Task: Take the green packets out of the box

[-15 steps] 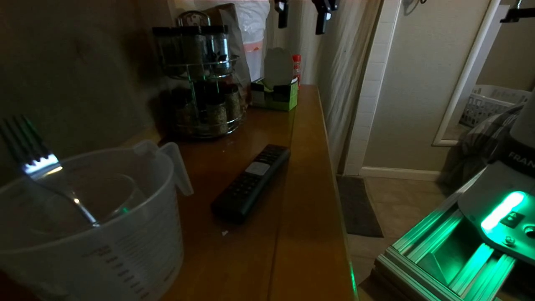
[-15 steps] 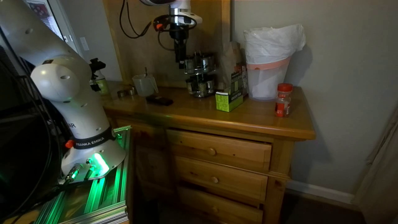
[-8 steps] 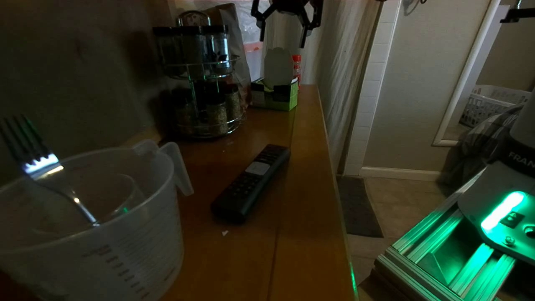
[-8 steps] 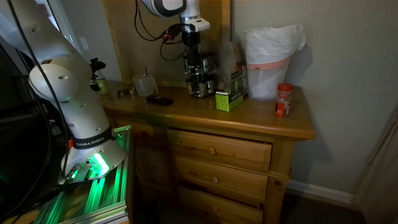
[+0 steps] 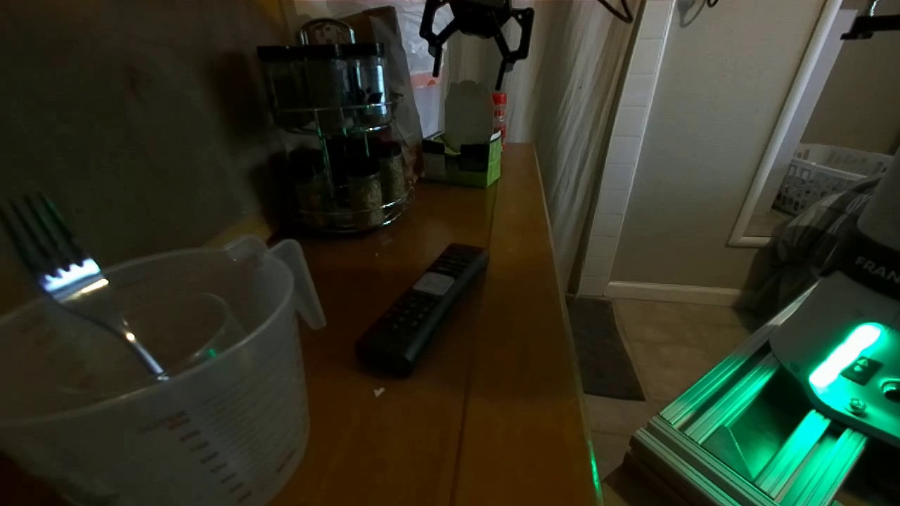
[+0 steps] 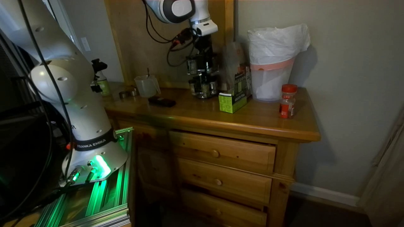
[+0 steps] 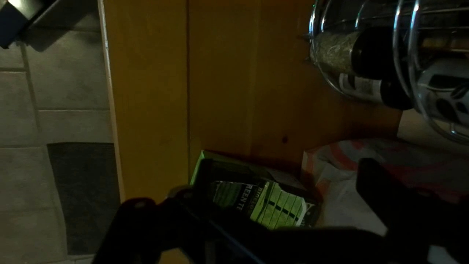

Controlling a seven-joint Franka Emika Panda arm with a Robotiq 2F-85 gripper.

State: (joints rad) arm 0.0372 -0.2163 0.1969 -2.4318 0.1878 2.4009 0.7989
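The box is a small green and black tea box point(image 6: 232, 102) with its lid flap raised, near the middle of the dresser top; an exterior view also shows it point(image 5: 467, 169) at the back. In the wrist view its rim point(image 7: 236, 160) is at lower middle. Inside it I see several yellow-green packets point(image 7: 278, 207) standing in a row, one with dark lettering; the fingers hide part of them. My gripper point(image 5: 469, 74) is open and empty, pointing down above the dresser, higher than the box. It also shows in front of the spice rack point(image 6: 209, 64); its dark fingers point(image 7: 285, 163) appear either side of the box.
A wire spice rack point(image 5: 337, 154) with jars stands close beside the gripper and box. A bin with a white bag point(image 6: 271, 78) and a red-capped bottle point(image 6: 286, 102) stand beyond. A remote point(image 5: 425, 309) and a clear jug point(image 5: 211, 393) are at the near end.
My gripper has come down and moved along the dresser toward the box. It now overlaps the spice rack in an exterior view. The box and other objects have not moved.
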